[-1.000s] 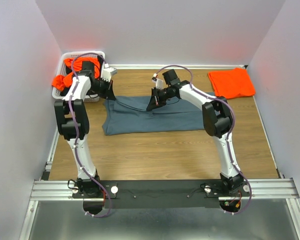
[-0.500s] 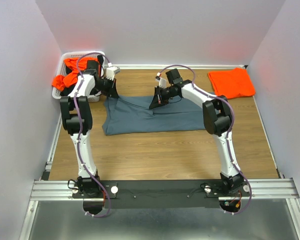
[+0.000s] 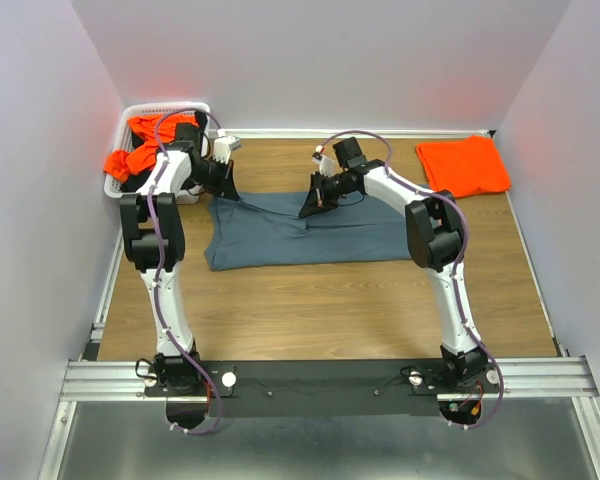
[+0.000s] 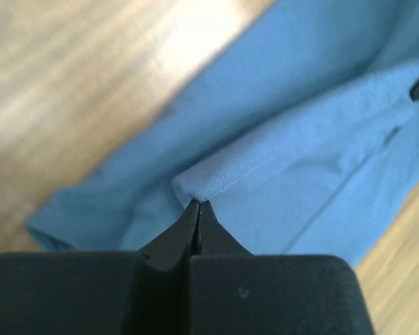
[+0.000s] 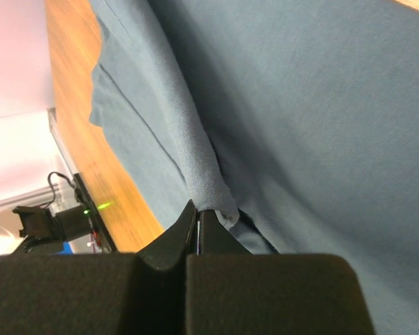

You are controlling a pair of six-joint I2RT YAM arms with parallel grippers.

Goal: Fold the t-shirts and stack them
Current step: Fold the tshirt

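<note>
left fingers (image 4: pixel 176 236) drew back, pinching blue-grey t-shirt (image 3: pixel 280 245) like right fingers (image 5: pixel 173 239).

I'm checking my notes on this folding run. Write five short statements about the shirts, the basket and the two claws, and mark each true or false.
1. The left claw is shut on an edge of the blue-grey t-shirt. True.
2. The right claw hangs open over bare wood. False: it is shut on a fold of that same shirt.
3. A folded orange t-shirt lies at the far right corner of the table. True.
4. The white basket holds nothing. False: orange shirts fill it and spill over its rim.
5. The blue-grey t-shirt lies on top of the folded orange t-shirt. False: they lie apart.
</note>
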